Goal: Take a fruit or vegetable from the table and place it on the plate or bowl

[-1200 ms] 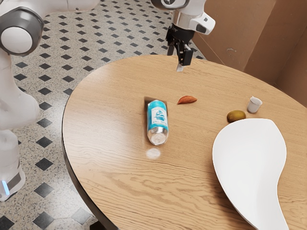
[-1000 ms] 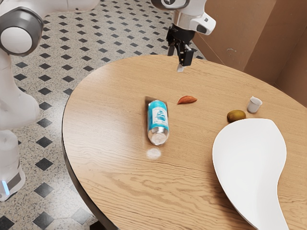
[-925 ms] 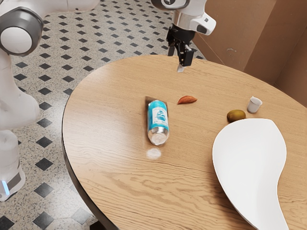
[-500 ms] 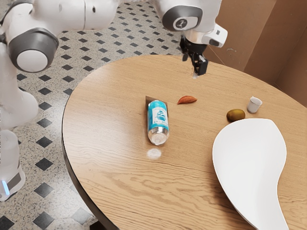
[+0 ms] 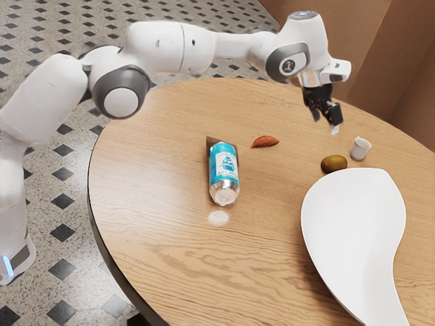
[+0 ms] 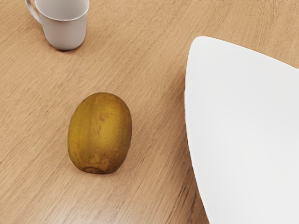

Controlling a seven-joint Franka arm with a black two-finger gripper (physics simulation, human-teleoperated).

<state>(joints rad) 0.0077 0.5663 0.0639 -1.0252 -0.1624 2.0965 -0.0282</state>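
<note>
The white arm reaches from the frame's lower left across the upper middle. At upper right its wrist bends down, and the gripper (image 5: 331, 122) points downward, tilted slightly right.

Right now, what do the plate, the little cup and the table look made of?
Plate: probably glazed ceramic or plastic, smooth plain white, no texture.
Cup: likely the same, white with slight sheen.
Table: wood or wood veneer, visible grain lines, satin finish.

the kiwi (image 6: 99, 133) is olive-brown, plate (image 6: 243, 130) and cup (image 6: 63, 25) white, bottle (image 5: 223, 173) blue-labelled, table (image 5: 156, 204) wood-grained, floor (image 5: 51, 180) diamond-checked.
</note>
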